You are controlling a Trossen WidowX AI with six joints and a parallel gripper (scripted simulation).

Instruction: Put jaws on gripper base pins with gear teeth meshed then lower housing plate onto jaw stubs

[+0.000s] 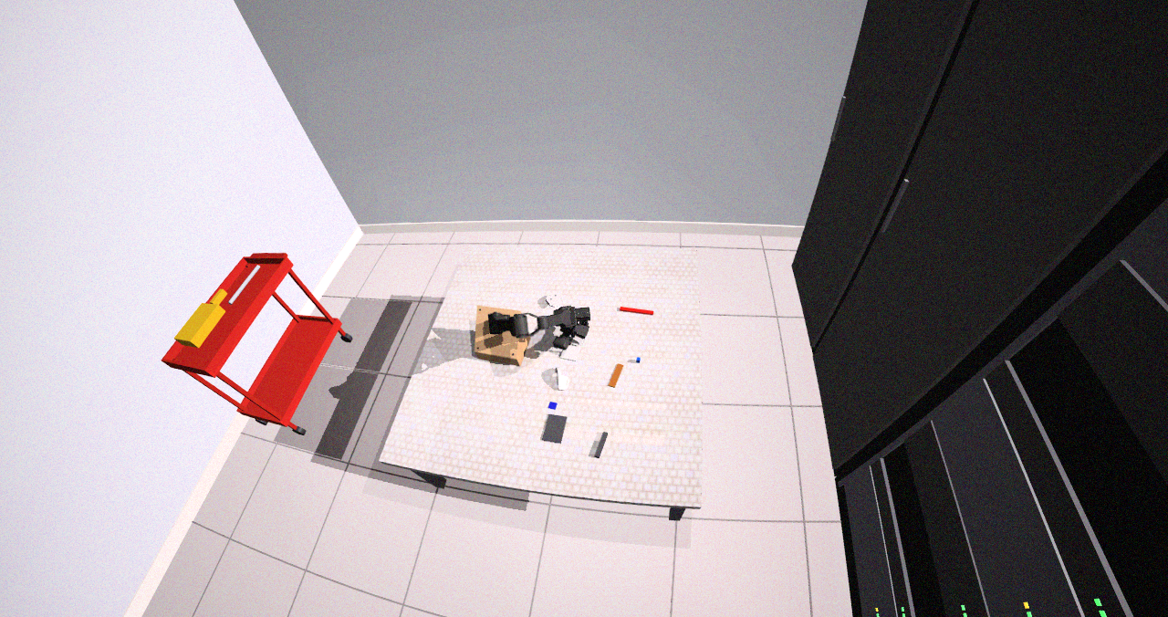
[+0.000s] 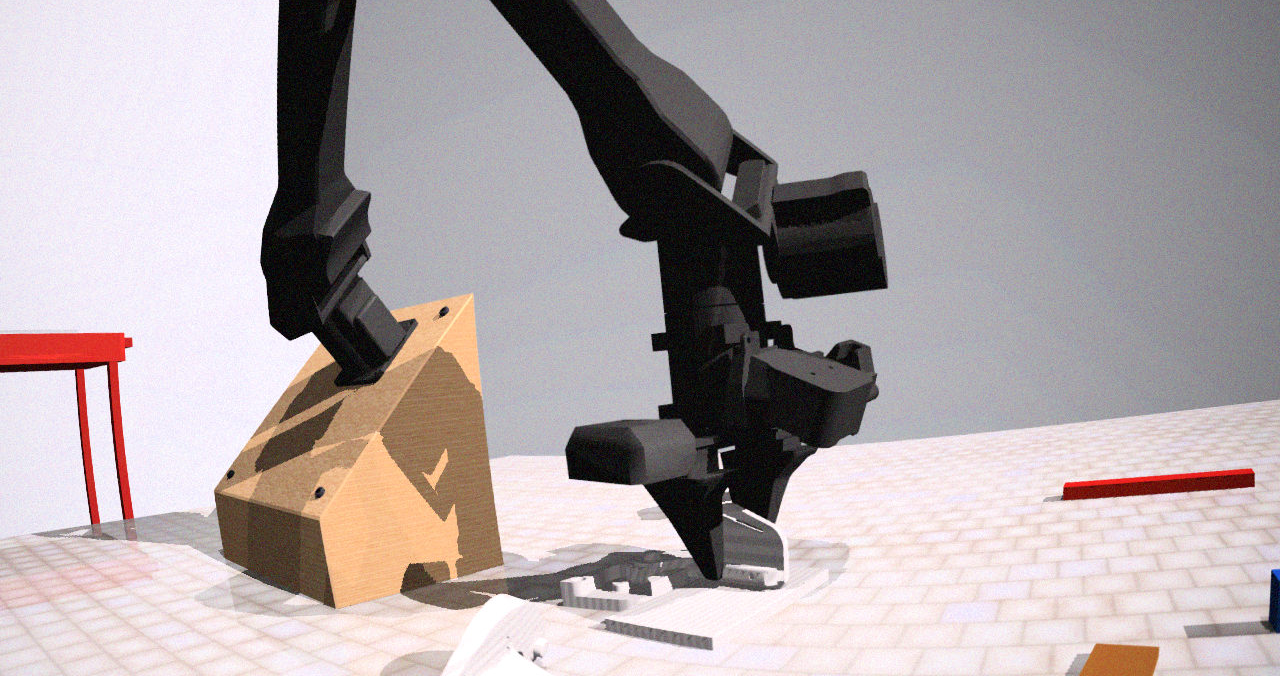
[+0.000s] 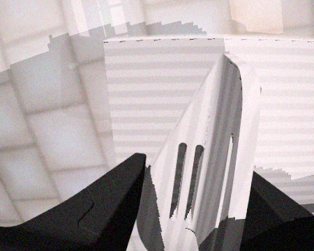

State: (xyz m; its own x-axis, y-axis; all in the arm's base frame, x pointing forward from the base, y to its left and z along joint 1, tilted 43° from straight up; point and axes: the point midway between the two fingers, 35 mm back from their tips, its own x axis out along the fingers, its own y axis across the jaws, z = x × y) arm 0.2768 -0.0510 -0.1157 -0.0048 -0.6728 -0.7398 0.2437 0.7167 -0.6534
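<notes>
My gripper [image 2: 741, 547] [image 3: 190, 170] is shut on a white slotted jaw [image 2: 760, 539] [image 3: 216, 157]. The jaw is held on edge over the white gripper base [image 2: 689, 614] [image 3: 139, 104], which lies flat with low raised parts at its near left side in the exterior view. I cannot tell whether the jaw touches the base. The pins and gear teeth are not clearly visible. Another white curved part [image 1: 560, 378] [image 2: 501, 636], perhaps the other jaw, lies apart in front of the base. A white part with small holes [image 1: 552, 299], perhaps the housing plate, lies behind the arm.
The arm stands on a sloped wooden block [image 1: 499, 351] [image 2: 402, 493]. A red bar [image 1: 636, 311] [image 2: 1159, 484], an orange block [image 1: 615, 375] [image 2: 1118, 658], a small blue piece [image 1: 638, 360], a blue square [image 1: 552, 405], a dark plate [image 1: 553, 428] and a dark bar [image 1: 599, 444] lie around.
</notes>
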